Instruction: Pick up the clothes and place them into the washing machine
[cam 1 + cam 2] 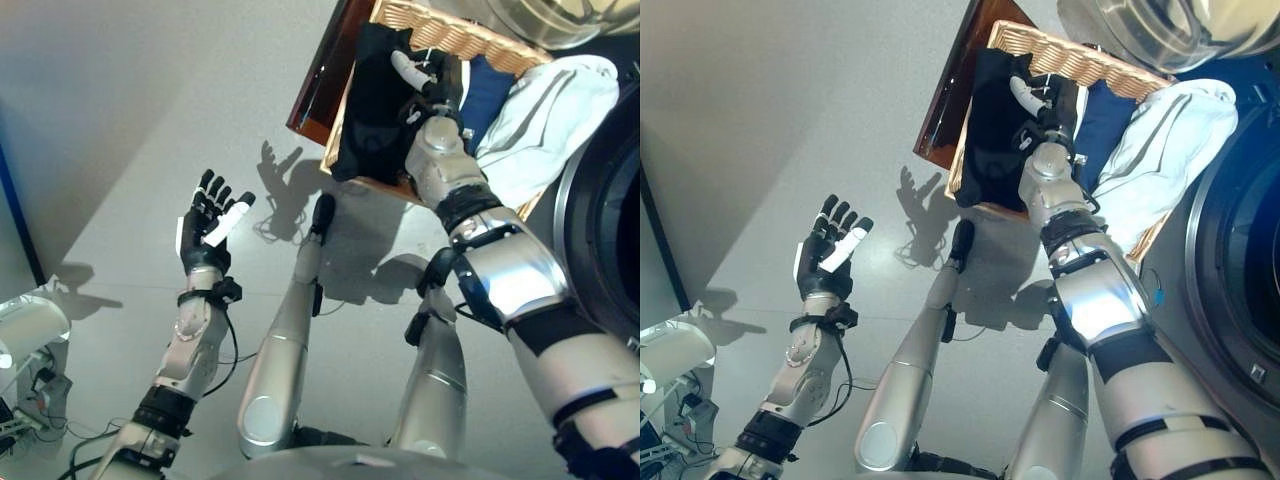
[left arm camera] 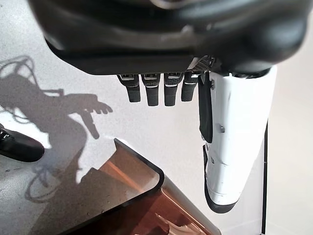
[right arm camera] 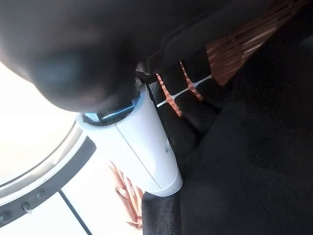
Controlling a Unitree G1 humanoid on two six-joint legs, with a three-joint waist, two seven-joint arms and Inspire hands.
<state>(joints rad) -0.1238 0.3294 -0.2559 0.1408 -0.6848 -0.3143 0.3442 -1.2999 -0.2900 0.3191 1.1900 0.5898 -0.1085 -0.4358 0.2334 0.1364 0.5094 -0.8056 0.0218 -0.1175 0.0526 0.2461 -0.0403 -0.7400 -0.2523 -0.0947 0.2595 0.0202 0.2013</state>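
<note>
A woven wicker basket (image 1: 455,38) at upper right holds matt black cloth (image 1: 375,110), soft white fabric (image 1: 545,120) and dark blue cloth (image 1: 490,90). Beside it, a glossy reddish-brown wooden board (image 1: 322,85). The grey floor (image 1: 130,120) looks smooth.

Your two head views look steeply down from almost the same spot, sharing the wicker basket (image 1: 455,38), the grey floor (image 1: 150,110) and the washing machine's door (image 1: 1240,270). Each wrist camera sits very close behind its own hand, one facing the floor, the other facing black clothing (image 3: 254,147).
</note>
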